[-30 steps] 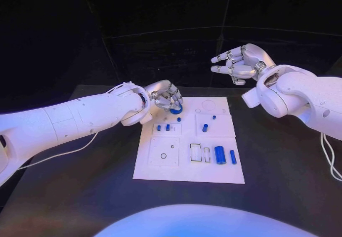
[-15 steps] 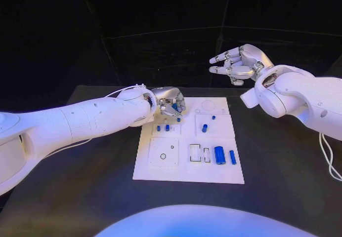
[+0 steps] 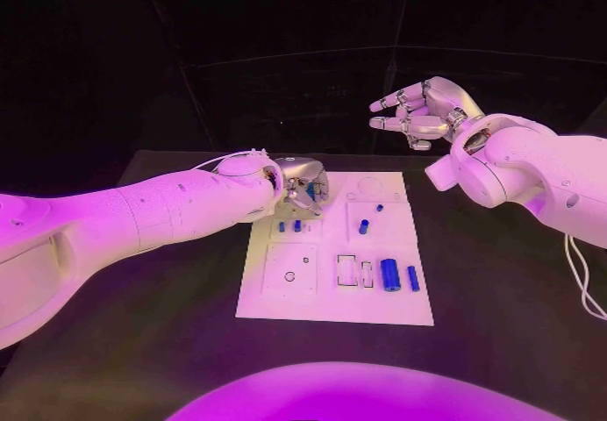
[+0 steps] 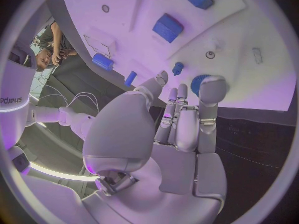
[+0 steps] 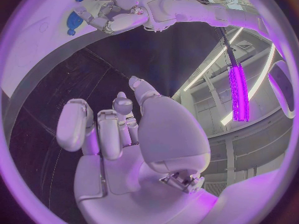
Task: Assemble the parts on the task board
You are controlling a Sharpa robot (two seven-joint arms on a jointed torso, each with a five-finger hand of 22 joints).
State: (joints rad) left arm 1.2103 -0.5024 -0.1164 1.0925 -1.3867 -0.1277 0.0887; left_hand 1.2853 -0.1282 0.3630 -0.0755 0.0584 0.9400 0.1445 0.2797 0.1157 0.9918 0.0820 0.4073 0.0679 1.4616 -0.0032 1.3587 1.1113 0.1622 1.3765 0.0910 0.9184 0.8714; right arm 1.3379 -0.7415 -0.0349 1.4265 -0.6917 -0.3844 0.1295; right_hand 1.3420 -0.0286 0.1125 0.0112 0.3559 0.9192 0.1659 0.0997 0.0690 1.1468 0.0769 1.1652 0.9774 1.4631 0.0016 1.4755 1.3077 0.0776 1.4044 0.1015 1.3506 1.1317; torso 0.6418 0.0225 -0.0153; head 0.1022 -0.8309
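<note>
1. Round blue disc part (image 4: 197,82), ridged along its edge and probably hard plastic, is sitting at the far left corner of the flat white task board (image 4: 249,30), close to the board's edge and partly under a fingertip (image 4: 212,87).
2. Silver left hand (image 3: 301,182) is curling over that disc with one fingertip touching it. The thumb is standing a little apart, so I cannot tell whether the hand is grasping the disc or only pressing on it.
3. Risk, as I am judging it: smooth metal fingers on a small slick disc are inviting a slip. With the disc so near the edge, a sideways push could be sending it off onto the black table (image 3: 152,333).
4. A short blue peg (image 4: 178,67) is standing just beside the disc, and a drifting finger could be knocking it over.
5. Nearer the robot, a stout blue cylinder (image 3: 391,274) and a slim blue bar (image 3: 414,279) are lying side by side on the board. Being round, the cylinder would be rolling if the board gets nudged.
6. Silver right hand (image 3: 417,114) is hovering raised past the board's far right corner, fingers partly curled and carrying nothing, so it is posing no risk to the parts.
</note>
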